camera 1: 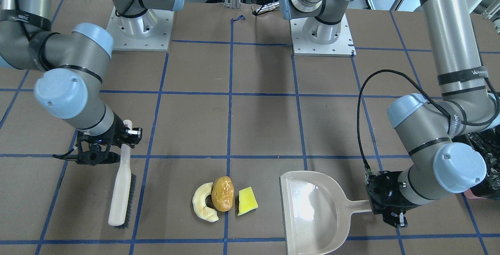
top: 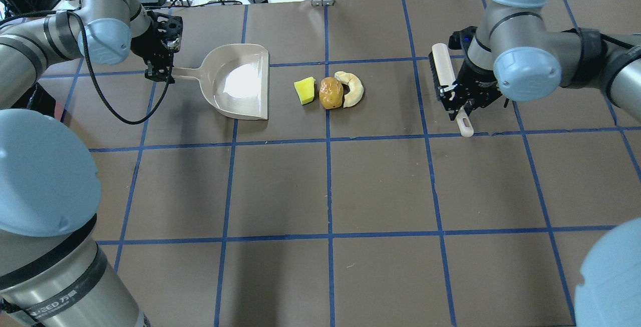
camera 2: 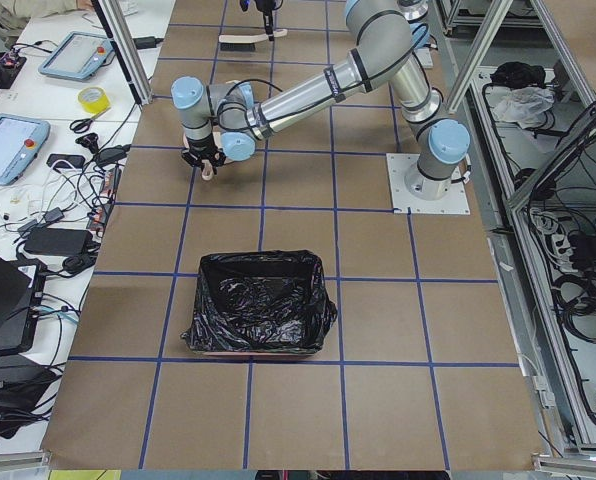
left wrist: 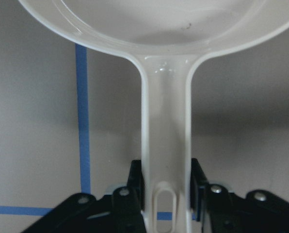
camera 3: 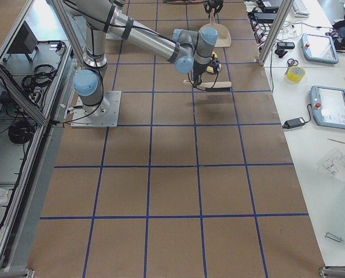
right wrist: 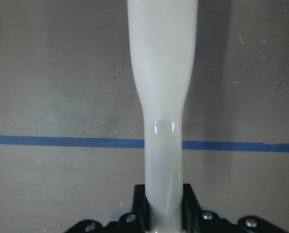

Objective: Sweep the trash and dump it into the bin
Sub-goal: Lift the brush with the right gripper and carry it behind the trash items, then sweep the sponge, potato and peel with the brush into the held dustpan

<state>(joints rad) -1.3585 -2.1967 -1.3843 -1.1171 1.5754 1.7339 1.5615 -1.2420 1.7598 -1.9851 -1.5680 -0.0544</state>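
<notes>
Three trash pieces lie in a row on the brown table: a cream crescent (camera 1: 204, 207), a golden-brown potato lump (camera 1: 223, 193) and a yellow-green wedge (camera 1: 247, 201). My left gripper (camera 1: 384, 204) is shut on the handle of the beige dustpan (camera 1: 312, 212), whose open mouth faces the wedge; the wrist view shows the fingers (left wrist: 136, 187) clamping the handle (left wrist: 166, 121). My right gripper (camera 1: 117, 145) is shut on the handle of a cream brush (camera 1: 121, 184), held beyond the crescent. The pink bin (camera 2: 260, 302) with its black bag stands behind my left arm.
The two arm bases (camera 1: 140, 28) (camera 1: 322, 32) stand at the table's robot side. Blue tape lines (top: 328, 187) grid the table. A side bench with tablets (camera 3: 333, 106) and cables (camera 2: 48, 215) runs along the table's side opposite the arm bases. The bin's black bag (camera 1: 482, 149) shows behind my left elbow.
</notes>
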